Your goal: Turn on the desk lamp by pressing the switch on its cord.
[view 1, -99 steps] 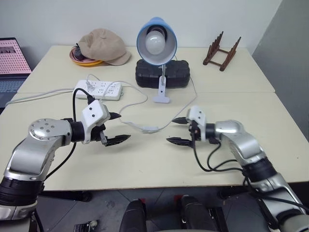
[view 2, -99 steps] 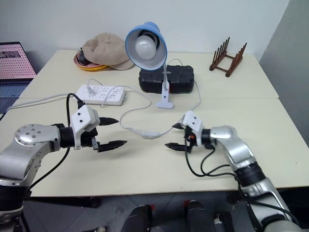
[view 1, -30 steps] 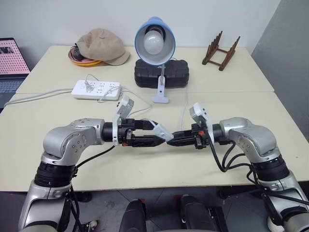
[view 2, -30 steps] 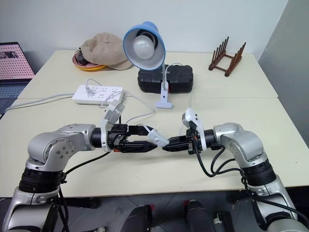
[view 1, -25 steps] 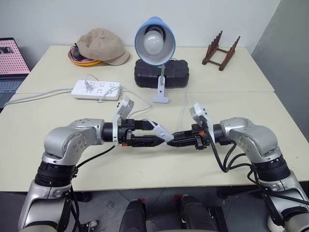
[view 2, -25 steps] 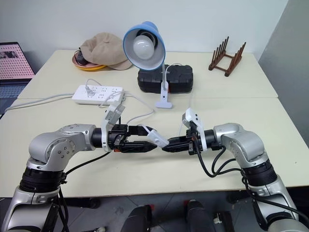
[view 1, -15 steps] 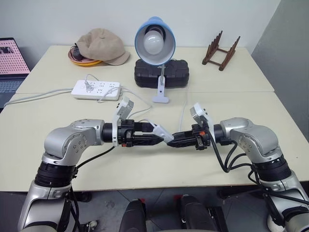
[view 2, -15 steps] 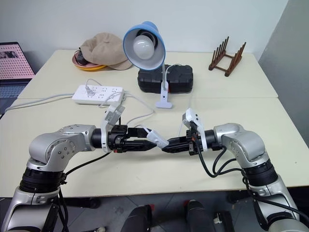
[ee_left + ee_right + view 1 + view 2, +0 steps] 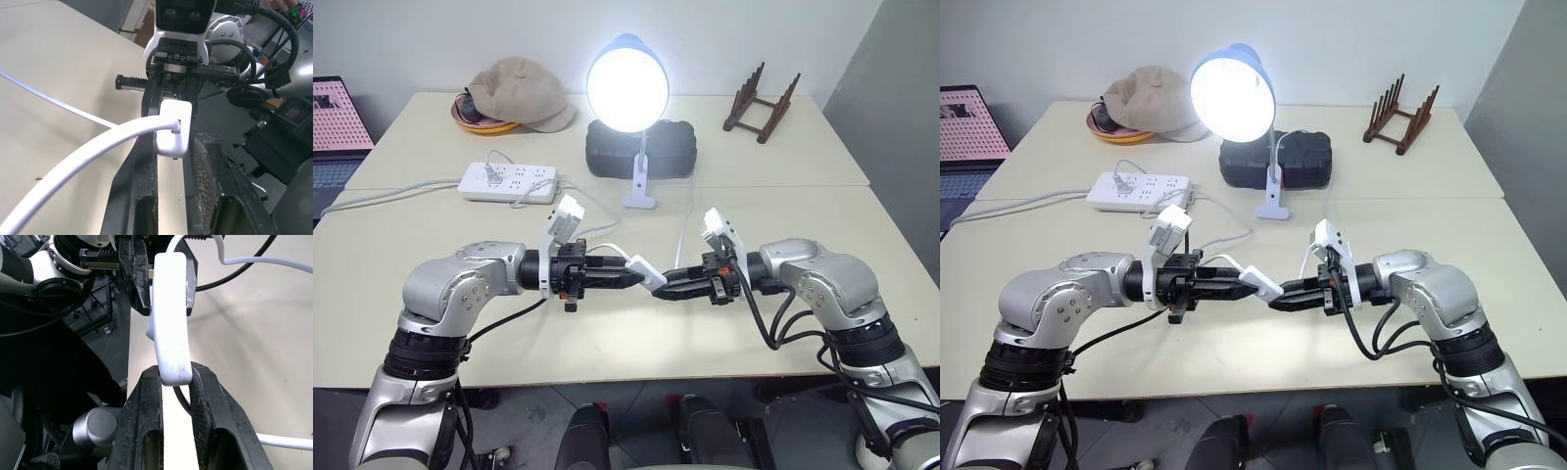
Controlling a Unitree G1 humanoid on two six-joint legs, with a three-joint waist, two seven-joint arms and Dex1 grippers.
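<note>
— Where was the switch (image 9: 1261,282) when we looked?

— Lifted clear of the worktop (image 9: 607,338), between our two hands. Its long axis ran aslant from one hand to the other, at an angle to both sets of jaws. The left gripper (image 9: 631,273) had its jaws closed on one end and the right gripper (image 9: 664,289) had its jaws clamped on the other, so neither arm was nearer; they met nose to nose over the front of the worktop.

— And the lamp?

— The desk lamp (image 9: 627,84) glowed bright at the back, its shade facing us, so we judged the press had done its work. The cord (image 9: 597,207) looped from the switch back toward the lamp's base.

— What would the next move turn on?

— Letting go without dragging the cord. With the switch slung between both grips, we would ease the jaws apart.

— The surroundings?

— A pale worktop carrying a power strip (image 9: 510,182), a cap (image 9: 524,92), a black case (image 9: 640,153) and a wooden rack (image 9: 761,104); a plain wall stood behind.
</note>
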